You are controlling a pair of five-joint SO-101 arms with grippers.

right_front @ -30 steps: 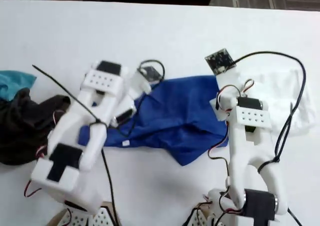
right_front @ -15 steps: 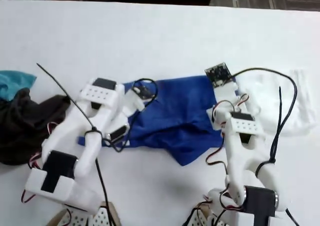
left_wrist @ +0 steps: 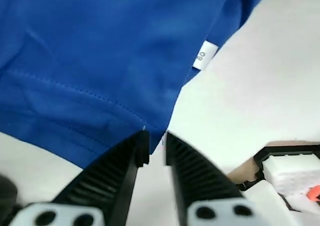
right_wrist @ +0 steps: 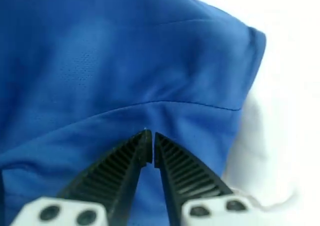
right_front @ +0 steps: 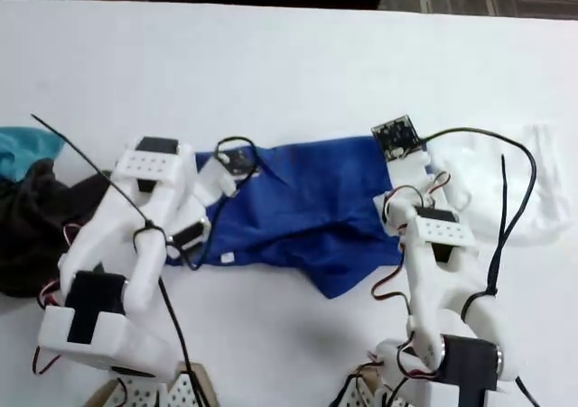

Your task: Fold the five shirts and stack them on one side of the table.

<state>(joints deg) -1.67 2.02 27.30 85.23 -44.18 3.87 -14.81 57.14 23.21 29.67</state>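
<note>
Blue shirt [right_front: 307, 208], not yet pinched at 9 o'clock by the left tool [left_wrist: 154, 141] but pinched at 3 o'clock by the right tool [right_wrist: 151, 143], seems stretched for folding; next, carry one edge across.

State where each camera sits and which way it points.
High view: fixed overhead, looking down on table, left arm, right arm, blue shirt.
Left wrist view: on that arm, looking along the left fingers at the shirt's edge.
Right wrist view: likewise, right fingers pinching a shirt fold.
All share the blue shirt.
</note>
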